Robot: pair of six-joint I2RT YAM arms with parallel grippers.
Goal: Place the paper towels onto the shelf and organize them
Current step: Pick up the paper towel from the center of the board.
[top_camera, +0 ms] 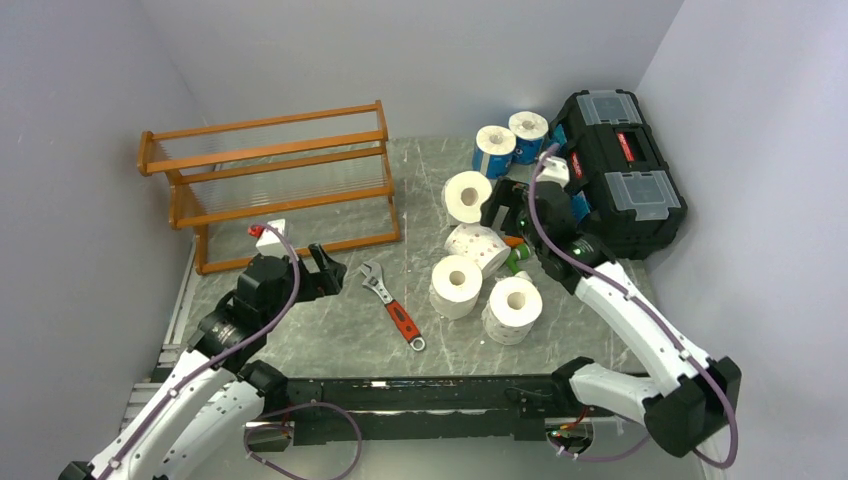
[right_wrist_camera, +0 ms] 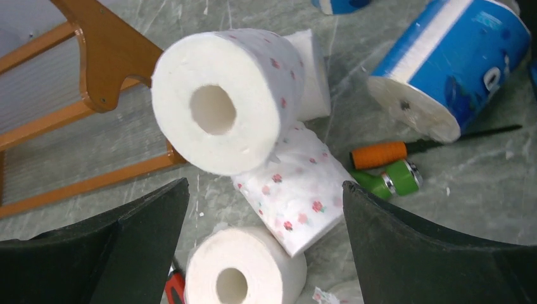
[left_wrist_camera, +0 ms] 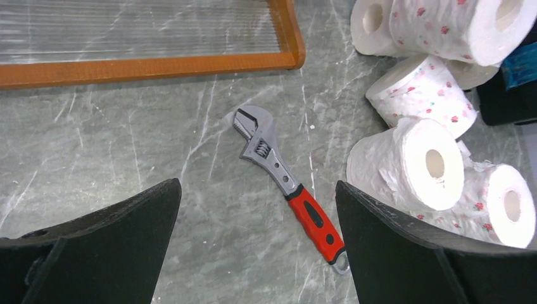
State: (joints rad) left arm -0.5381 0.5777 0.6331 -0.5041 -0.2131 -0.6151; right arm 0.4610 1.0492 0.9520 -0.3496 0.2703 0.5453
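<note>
Grey marble table (top_camera: 330, 335), blue-wrapped rolls (top_camera: 494, 152), wrap txt unreadable, floral rolls (right_wrist_camera: 297, 190), wrench (top_camera: 392, 303)

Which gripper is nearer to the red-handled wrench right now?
Left. The left gripper sits close beside the wrench, which lies just ahead of its open jaws. The right gripper is farther away, above the paper towels.

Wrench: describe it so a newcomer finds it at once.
Start at the orange wooden shelf, back left. In front of its right end, left of the paper towels, lies the wrench. Only it is flat steel with a red handle.
</note>
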